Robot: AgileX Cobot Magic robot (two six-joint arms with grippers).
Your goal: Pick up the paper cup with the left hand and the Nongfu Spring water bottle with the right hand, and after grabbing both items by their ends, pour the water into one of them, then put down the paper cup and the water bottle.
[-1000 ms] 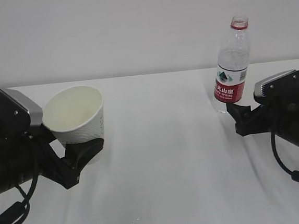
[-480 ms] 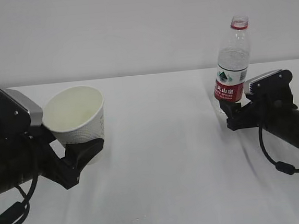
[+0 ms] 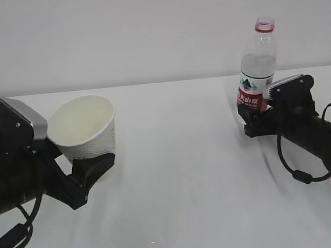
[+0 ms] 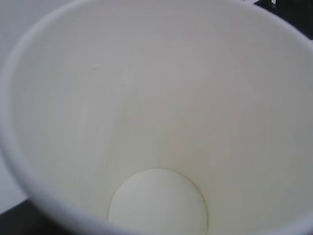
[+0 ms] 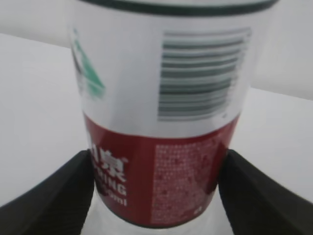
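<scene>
Over the last second your right hand [image 3: 254, 118], the black arm with the grey rectangular plate, has slid in from the right toward the tall clear ribbed plastic Nongfu Spring water bottle [image 3: 258, 72], and it now sits at the bottle's lower body, level with the red-and-white label. In the right wrist view the two black fingers [image 5: 54, 196] flank the bottle [image 5: 161, 112] on either side, spread wide; they look just beside the label or barely touching it, and I cannot tell that they have clamped, so treat the bottle as bracketed, not grasped. It stands upright and uncapped on the table, right of centre and toward the far edge. Your left hand [image 3: 91, 165] has not moved in that time: its dark fingers hold the base of the white tapered paper cup [image 3: 88, 133], which is off the table and tipped with its mouth toward the camera. The left wrist view looks straight into the cup [image 4: 156, 122] and shows a dry cream interior, so no pouring has happened. My judgement is that closing on the bottle comes next. The plain white table [image 3: 182, 186] is otherwise bare in view, and behind it is a blank pale wall [image 3: 146, 33].
</scene>
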